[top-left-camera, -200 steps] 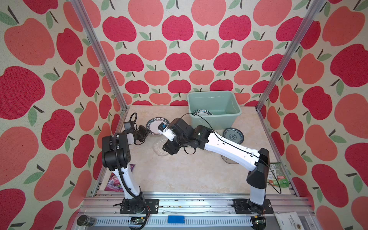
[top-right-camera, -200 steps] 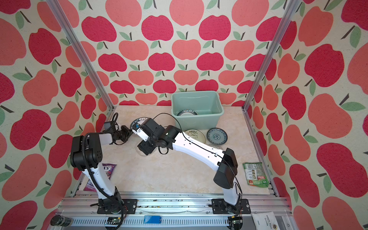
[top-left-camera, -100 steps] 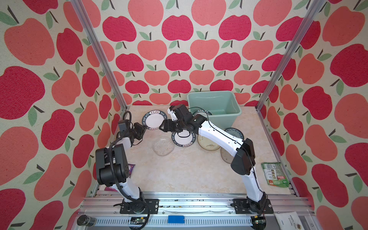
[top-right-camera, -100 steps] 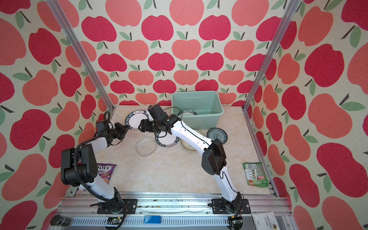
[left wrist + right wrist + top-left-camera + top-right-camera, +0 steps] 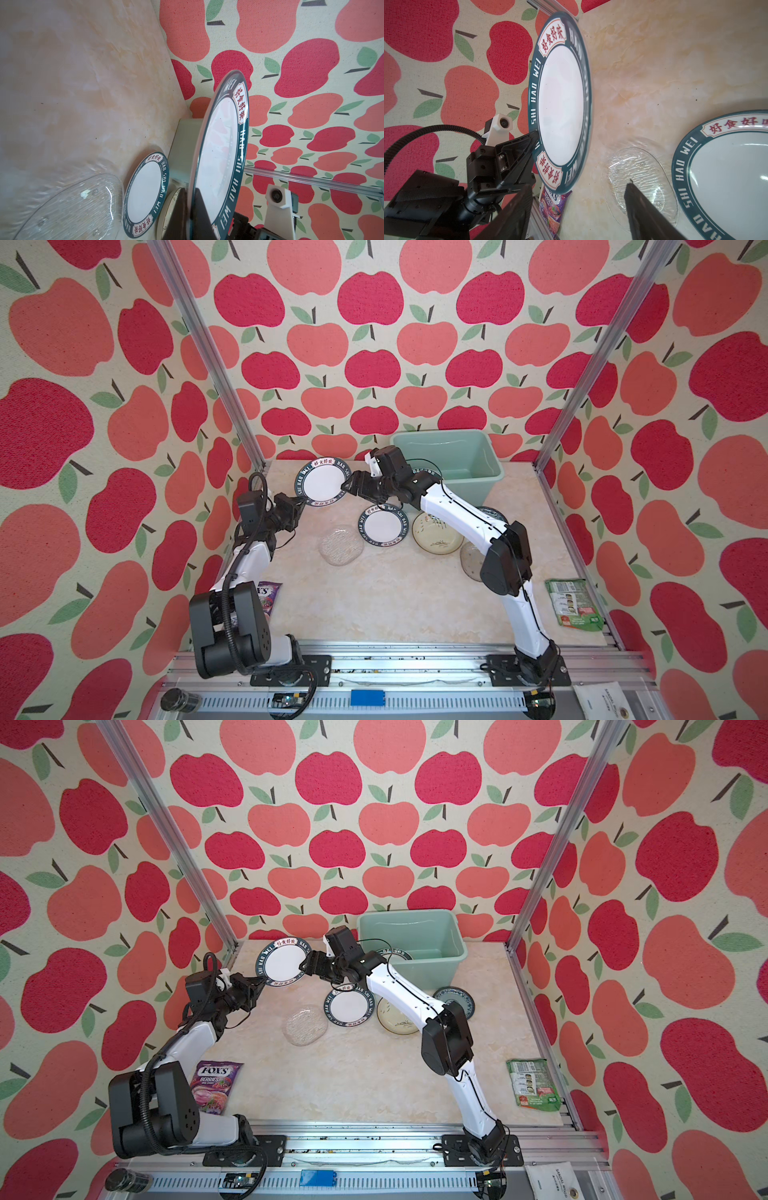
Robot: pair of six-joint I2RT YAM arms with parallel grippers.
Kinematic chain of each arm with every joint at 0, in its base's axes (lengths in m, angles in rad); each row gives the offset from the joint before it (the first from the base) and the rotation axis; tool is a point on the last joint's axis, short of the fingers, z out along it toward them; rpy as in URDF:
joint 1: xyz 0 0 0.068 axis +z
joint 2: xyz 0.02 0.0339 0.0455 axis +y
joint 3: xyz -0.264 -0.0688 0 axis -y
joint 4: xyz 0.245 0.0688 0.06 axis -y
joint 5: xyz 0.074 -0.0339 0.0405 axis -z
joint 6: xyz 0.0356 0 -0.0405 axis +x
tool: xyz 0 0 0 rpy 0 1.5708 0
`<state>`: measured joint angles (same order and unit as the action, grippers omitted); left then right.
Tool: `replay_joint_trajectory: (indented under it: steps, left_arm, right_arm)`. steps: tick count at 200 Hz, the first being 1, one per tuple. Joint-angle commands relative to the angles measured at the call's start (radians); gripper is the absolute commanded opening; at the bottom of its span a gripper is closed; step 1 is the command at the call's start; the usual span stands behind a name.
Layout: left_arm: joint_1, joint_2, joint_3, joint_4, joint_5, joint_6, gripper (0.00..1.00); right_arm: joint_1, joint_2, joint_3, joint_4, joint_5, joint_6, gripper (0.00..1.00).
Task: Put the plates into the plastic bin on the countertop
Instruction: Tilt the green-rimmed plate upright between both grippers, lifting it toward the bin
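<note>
A white plate with a dark lettered rim [image 5: 322, 487] [image 5: 284, 967] [image 5: 220, 155] [image 5: 562, 104] hangs tilted above the back left of the countertop [image 5: 374, 597]. My left gripper [image 5: 300, 506] [image 5: 259, 986] [image 5: 190, 190] is shut on its rim. My right gripper [image 5: 347, 485] [image 5: 307, 965] [image 5: 579, 185] stands open at the opposite edge, its fingers apart, the rim not yet between them. The mint plastic bin [image 5: 469, 485] [image 5: 409, 915] at the back holds a lettered plate [image 5: 426, 469]. A second lettered plate [image 5: 382, 526] [image 5: 726, 176] lies on the countertop.
A clear glass plate [image 5: 340, 544] [image 5: 639, 176], a cream floral plate [image 5: 434, 537], a blue patterned plate [image 5: 457, 998] and another clear plate [image 5: 469, 564] lie around the right arm. A purple packet [image 5: 216, 1085] sits front left, a green packet [image 5: 573, 608] front right.
My right arm has swung from the middle of the countertop to the back left, up to the held plate's edge. The left arm has drawn back and up, still holding the plate.
</note>
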<state>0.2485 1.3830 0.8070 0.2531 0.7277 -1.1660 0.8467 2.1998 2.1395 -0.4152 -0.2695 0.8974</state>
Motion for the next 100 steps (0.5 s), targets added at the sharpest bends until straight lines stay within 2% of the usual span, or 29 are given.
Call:
replay_joint_trajectory:
  steps: [1, 45, 100]
  left_arm:
    - [-0.001, -0.031, -0.001, 0.055, 0.072, -0.048, 0.0]
    - [-0.041, -0.057, 0.021, 0.04, 0.135, -0.043, 0.0]
    - [-0.082, -0.121, 0.074, -0.072, 0.181, -0.019, 0.0]
  right_arm:
    - [-0.012, 0.018, 0.021, 0.053, -0.033, 0.014, 0.73]
    - [-0.018, 0.053, 0.059, 0.092, -0.09, -0.005, 0.68]
    - [-0.018, -0.007, -0.064, 0.241, -0.105, 0.014, 0.49]
